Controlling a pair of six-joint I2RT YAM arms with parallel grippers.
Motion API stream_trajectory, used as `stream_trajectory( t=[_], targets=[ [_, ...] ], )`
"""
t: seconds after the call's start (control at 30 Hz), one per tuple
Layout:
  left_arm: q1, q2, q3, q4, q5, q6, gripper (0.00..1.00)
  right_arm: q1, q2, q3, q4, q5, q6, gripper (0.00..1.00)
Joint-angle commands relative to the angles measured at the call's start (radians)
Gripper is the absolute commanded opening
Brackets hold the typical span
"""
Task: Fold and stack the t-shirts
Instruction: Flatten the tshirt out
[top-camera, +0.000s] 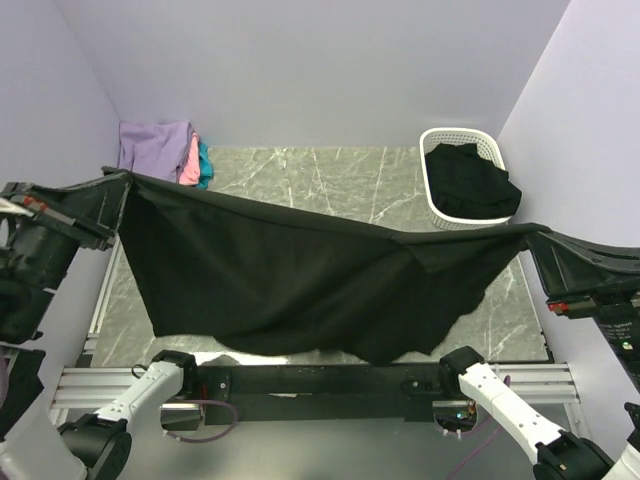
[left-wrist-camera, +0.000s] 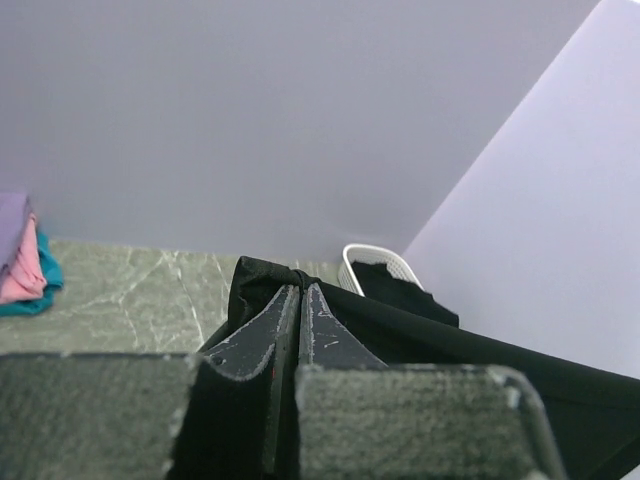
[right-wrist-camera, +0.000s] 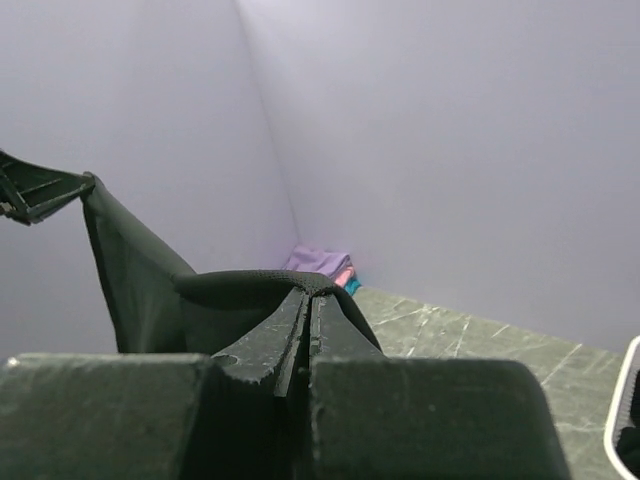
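A black t-shirt (top-camera: 290, 275) hangs stretched in the air between my two grippers, sagging in the middle above the table. My left gripper (top-camera: 125, 180) is shut on its left top corner; in the left wrist view the gripper (left-wrist-camera: 300, 285) pinches the cloth (left-wrist-camera: 450, 350). My right gripper (top-camera: 535, 232) is shut on the right top corner; in the right wrist view the gripper (right-wrist-camera: 308, 290) pinches the hem (right-wrist-camera: 230, 285). A folded stack with a lavender shirt (top-camera: 155, 145), pink (top-camera: 189, 160) and teal (top-camera: 203, 165) lies at the back left. More black cloth (top-camera: 470, 180) fills the basket.
A white perforated basket (top-camera: 432, 190) stands at the back right against the wall, also in the left wrist view (left-wrist-camera: 350, 265). Lavender walls enclose the marble table (top-camera: 330, 180) on three sides. The folded stack shows in the left wrist view (left-wrist-camera: 25, 265) and right wrist view (right-wrist-camera: 325, 263).
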Motion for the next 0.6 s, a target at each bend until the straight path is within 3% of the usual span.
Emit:
stream_trajectory(
  t=[0.0,0.13,0.17,0.4,0.57],
  targets=[
    [0.000,0.048,-0.031,0.006,0.042,-0.015,0.07,0.003,0.061,0.016,0.020,0.052,-0.057,0.00],
    [0.000,0.066,-0.118,0.022,-0.002,-0.009,0.10,0.003,0.124,-0.049,0.052,0.124,-0.045,0.00],
    [0.000,0.063,-0.203,0.038,-0.001,-0.015,0.10,0.005,0.140,-0.064,0.060,0.166,-0.041,0.00],
    [0.000,0.126,-0.655,0.325,0.079,-0.092,0.04,0.005,0.311,-0.330,0.198,0.251,0.033,0.00],
    [0.001,0.319,-0.863,0.578,0.074,-0.121,0.01,0.000,0.501,-0.425,0.308,0.328,0.006,0.00]
  ],
)
